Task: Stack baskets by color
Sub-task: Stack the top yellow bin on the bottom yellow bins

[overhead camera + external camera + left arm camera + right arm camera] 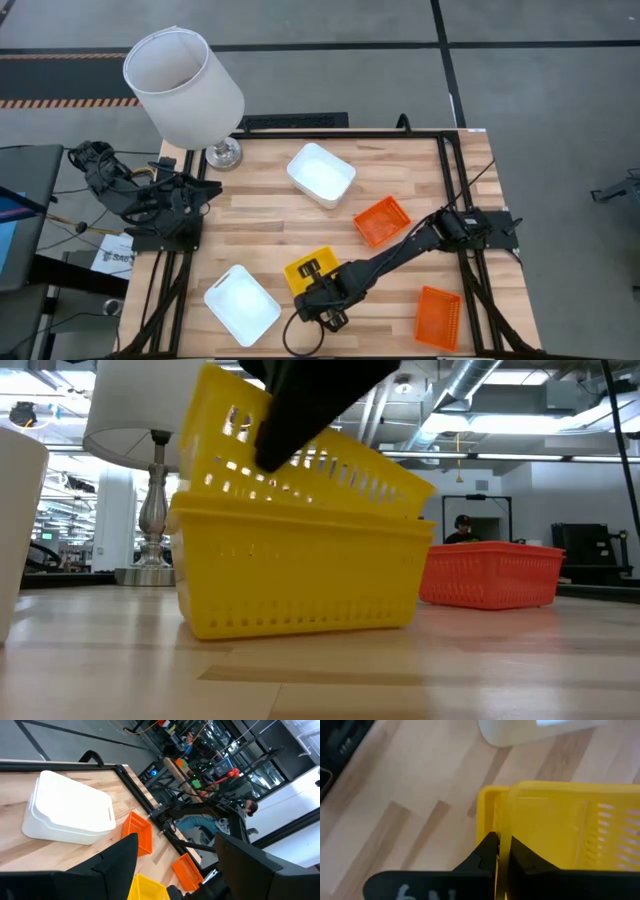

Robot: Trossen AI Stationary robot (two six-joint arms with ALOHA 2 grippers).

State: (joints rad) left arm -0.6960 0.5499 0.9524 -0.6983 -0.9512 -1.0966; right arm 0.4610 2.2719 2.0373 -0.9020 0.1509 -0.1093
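Two yellow baskets stand near the table's front middle. The upper one [310, 465] is tilted, one end up, its lower end nested in the lower yellow basket [300, 575]. My right gripper [503, 855] is shut on the upper basket's raised end, which also shows in the high view [305, 270]. My left gripper [175, 845] waits open above the table's left edge. White baskets lie at the far middle [320, 172] and near left [242, 305]. Orange baskets lie right of centre [382, 220] and near right [438, 317]. My right gripper pinches the upper yellow basket's wall [504, 832] at its raised end, one finger inside the basket and one outside. The fingers come from above, slanting down. The basket is tilted, its held end up [225, 420] and its other end [400, 495] resting in the lower yellow basket.
A large white lamp [185, 85] stands at the table's far left corner. Black rails [445, 190] run along the table's sides. A person [462, 530] sits in the room behind. Bare wood lies between the yellow baskets and the far white basket.
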